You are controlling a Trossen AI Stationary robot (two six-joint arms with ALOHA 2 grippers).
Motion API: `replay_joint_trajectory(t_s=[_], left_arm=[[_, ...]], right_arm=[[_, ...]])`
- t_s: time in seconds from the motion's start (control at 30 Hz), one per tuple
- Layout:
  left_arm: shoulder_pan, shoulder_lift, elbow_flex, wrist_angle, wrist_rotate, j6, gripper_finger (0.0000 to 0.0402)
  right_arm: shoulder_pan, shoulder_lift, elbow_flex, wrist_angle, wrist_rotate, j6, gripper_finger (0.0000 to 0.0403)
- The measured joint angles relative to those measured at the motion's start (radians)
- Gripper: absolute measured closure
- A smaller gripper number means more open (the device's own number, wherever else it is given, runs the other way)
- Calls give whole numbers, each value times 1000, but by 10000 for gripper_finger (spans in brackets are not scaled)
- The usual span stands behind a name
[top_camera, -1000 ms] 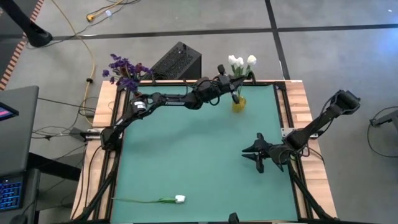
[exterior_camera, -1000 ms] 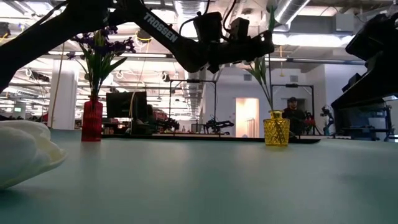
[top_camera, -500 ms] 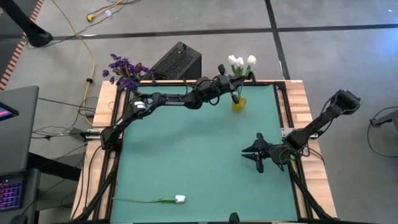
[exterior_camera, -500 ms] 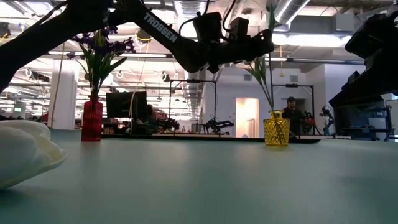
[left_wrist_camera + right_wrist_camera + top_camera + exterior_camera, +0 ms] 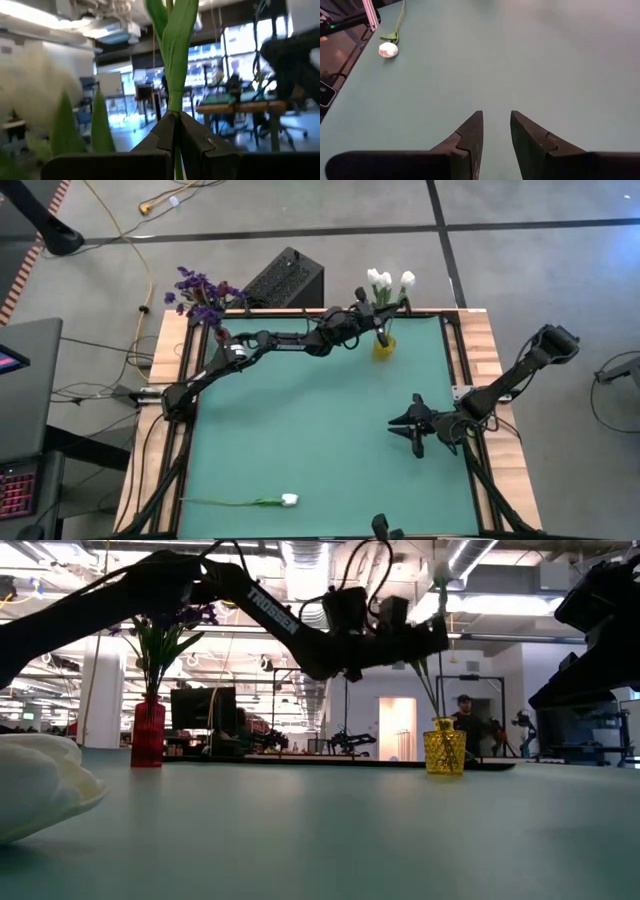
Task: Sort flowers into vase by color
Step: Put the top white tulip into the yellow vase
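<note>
My left gripper [image 5: 377, 321] is at the table's far edge, above the yellow vase [image 5: 384, 346], shut on a white tulip's stem. Three white tulip blooms [image 5: 386, 280] stand over that vase. Purple blooms [image 5: 203, 293] stand in a red vase [image 5: 148, 733] at the far left corner. One more white tulip [image 5: 289, 500] lies flat near the near edge, its stem [image 5: 220, 502] pointing left. My right gripper [image 5: 415, 426] hovers open over the table's right half, touching nothing. My left gripper pinches a tulip's green stem [image 5: 174, 102] between its two fingers, just below a leaf. The fingers come about level from the table's left and lie across the stem [image 5: 433, 660]. The stem stands nearly upright, with its lower end down in the yellow vase [image 5: 444, 752].
The green mat [image 5: 320, 430] lies bare between the vases and the lying tulip. A black box [image 5: 285, 278] sits beyond the far edge. In the low view the lying tulip's bloom [image 5: 40, 785] fills the near left. People and desks show in the room behind.
My left gripper has sunk a little and moved slightly toward the yellow vase, still shut on the stem. The held tulip went down with it. My right arm kept still.
</note>
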Motion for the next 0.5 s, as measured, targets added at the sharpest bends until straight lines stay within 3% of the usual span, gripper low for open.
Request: replay_joint_trajectory(t_s=[0.23, 0.5], left_arm=[[-1, 3, 20, 2, -11, 22, 401], [-8, 4, 19, -137, -11, -13, 401]], right_arm=[[3, 0, 0, 1, -2, 2, 278], [2, 0, 0, -9, -5, -1, 278]])
